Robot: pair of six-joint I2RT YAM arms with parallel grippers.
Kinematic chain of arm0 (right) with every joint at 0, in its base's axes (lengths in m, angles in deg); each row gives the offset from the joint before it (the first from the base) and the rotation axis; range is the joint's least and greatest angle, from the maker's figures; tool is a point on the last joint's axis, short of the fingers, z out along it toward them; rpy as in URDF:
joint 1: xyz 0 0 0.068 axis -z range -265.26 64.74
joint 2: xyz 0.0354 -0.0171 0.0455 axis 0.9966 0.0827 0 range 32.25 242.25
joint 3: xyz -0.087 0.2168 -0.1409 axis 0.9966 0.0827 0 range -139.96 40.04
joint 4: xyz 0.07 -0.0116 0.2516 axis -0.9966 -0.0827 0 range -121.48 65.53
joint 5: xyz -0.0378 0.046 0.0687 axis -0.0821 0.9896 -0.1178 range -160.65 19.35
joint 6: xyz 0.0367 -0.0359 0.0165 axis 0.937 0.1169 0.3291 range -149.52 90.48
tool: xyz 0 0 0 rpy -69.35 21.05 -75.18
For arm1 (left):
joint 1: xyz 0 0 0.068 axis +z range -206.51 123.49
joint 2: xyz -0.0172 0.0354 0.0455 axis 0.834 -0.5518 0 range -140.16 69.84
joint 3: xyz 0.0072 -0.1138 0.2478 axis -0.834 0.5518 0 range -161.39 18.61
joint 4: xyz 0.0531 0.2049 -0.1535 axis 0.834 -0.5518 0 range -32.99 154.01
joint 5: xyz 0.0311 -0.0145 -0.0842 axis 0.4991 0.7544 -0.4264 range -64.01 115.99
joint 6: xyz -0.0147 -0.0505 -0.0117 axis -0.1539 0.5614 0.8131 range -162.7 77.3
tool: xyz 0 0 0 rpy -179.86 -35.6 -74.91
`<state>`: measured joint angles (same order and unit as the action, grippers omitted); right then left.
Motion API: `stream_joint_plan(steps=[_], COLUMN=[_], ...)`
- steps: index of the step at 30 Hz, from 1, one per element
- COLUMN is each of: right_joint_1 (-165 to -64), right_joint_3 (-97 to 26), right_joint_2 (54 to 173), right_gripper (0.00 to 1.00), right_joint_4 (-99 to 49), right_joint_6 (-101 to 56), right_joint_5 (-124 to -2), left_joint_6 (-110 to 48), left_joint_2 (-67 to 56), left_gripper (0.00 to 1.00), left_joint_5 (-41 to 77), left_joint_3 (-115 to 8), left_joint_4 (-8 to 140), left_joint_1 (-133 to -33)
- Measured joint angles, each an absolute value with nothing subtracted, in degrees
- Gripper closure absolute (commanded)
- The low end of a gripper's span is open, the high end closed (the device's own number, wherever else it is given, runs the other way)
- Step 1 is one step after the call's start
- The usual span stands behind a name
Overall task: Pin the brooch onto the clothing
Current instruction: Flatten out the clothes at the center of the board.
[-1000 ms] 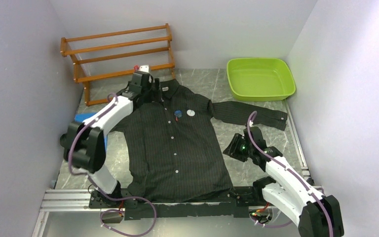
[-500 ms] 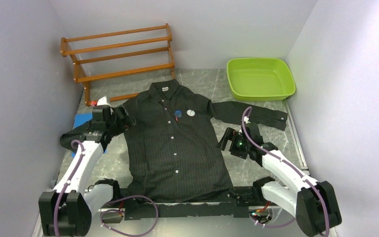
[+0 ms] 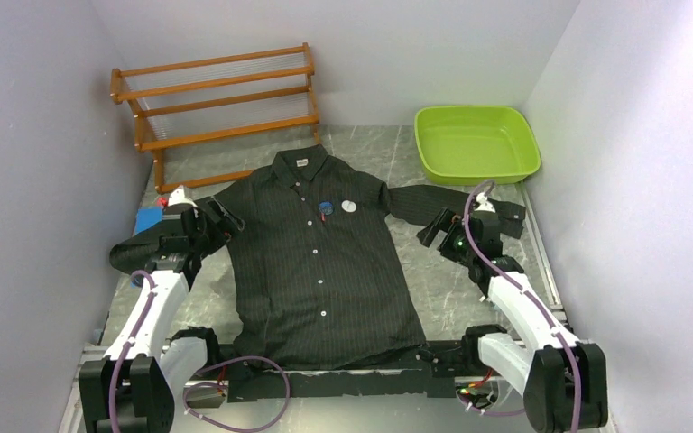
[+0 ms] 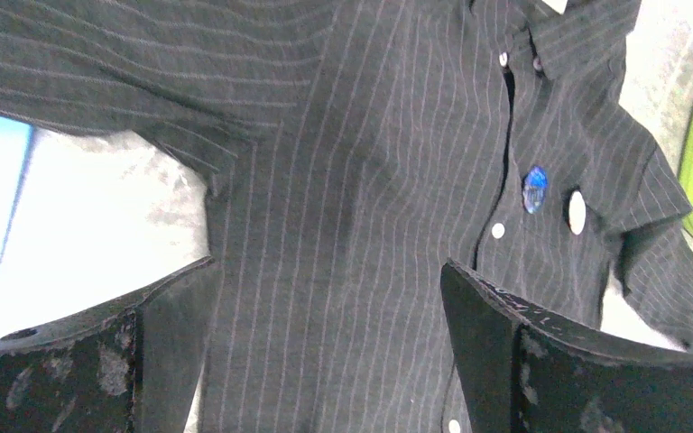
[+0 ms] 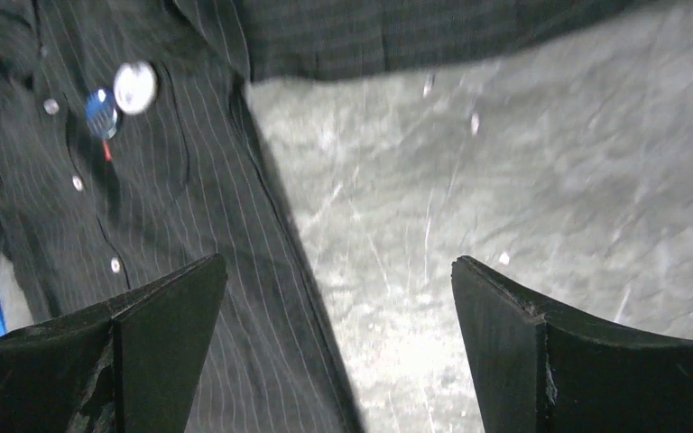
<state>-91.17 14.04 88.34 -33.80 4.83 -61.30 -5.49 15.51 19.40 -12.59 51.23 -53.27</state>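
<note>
The clothing [image 3: 325, 262], a black pinstriped shirt, lies flat on the table with its collar at the far side. A blue brooch [image 3: 325, 208] sits on its chest beside the button line, with a white round badge [image 3: 349, 206] just to the right. My left gripper [image 3: 219, 219] hovers open over the shirt's left shoulder; its wrist view shows the brooch [image 4: 534, 188] ahead to the right. My right gripper [image 3: 438, 231] stands open, above bare table beside the right sleeve. In its wrist view the brooch [image 5: 101, 112] shows at upper left. Neither gripper [image 4: 329, 266] [image 5: 338, 262] holds anything.
A wooden rack [image 3: 217, 99] stands at the back left and a lime green tub [image 3: 475, 142] at the back right. A blue flat thing [image 3: 149, 219] lies under the shirt's left sleeve. Walls close in on both sides.
My left arm has pulled back from the collar to the shirt's left shoulder. My right gripper has opened wide and moved farther back toward the right sleeve.
</note>
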Motion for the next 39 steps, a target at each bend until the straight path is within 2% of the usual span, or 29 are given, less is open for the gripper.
stream_joint_plan(steps=[10,15,20,27,29,30,32,37,38,39], right_joint_1=[-90.9,-90.8,-93.5,-109.0,-113.1,-114.9,-118.5,-123.1,-123.3,-123.3], right_joint_3=[20.4,21.6,14.9,-5.8,-12.3,-14.9,-20.1,-30.3,-31.9,-33.9], right_joint_2=[75.2,74.4,86.2,109.2,115.1,117.7,122.9,135.2,137.2,139.8], right_gripper=[0.00,0.01,0.02,0.13,0.20,0.27,0.50,0.95,1.00,1.00], right_joint_4=[-20.8,-16.6,-16.0,-20.1,-21.5,-22.0,-23.3,-26.8,-27.5,-28.4], right_joint_6=[-0.9,-4.0,-5.9,-13.3,-16.0,-17.2,-19.6,-22.0,-22.2,-22.0], right_joint_5=[-76.4,-74.5,-68.7,-70.4,-73.0,-74.3,-76.5,-75.0,-74.5,-74.1], left_joint_6=[-11.9,-14.2,-15.0,-14.8,-14.8,-14.8,-14.8,-14.9,-15.0,-15.0], left_joint_2=[23.1,23.6,17.4,8.6,7.7,7.6,7.6,8.3,8.4,8.4], left_gripper=[0.04,0.04,0.04,0.04,0.04,0.04,0.04,0.04,0.04,0.04], left_joint_5=[33.9,33.8,31.8,31.4,30.9,30.7,30.4,30.3,30.3,30.3], left_joint_3=[-6.2,-3.8,-7.7,-12.9,-12.9,-12.9,-12.7,-10.9,-10.4,-9.8], left_joint_4=[62.8,66.9,65.5,61.2,60.1,59.8,59.7,60.3,60.5,60.7], left_joint_1=[-53.2,-53.2,-53.2,-53.1,-53.2,-53.2,-53.2,-53.2,-53.2,-53.2])
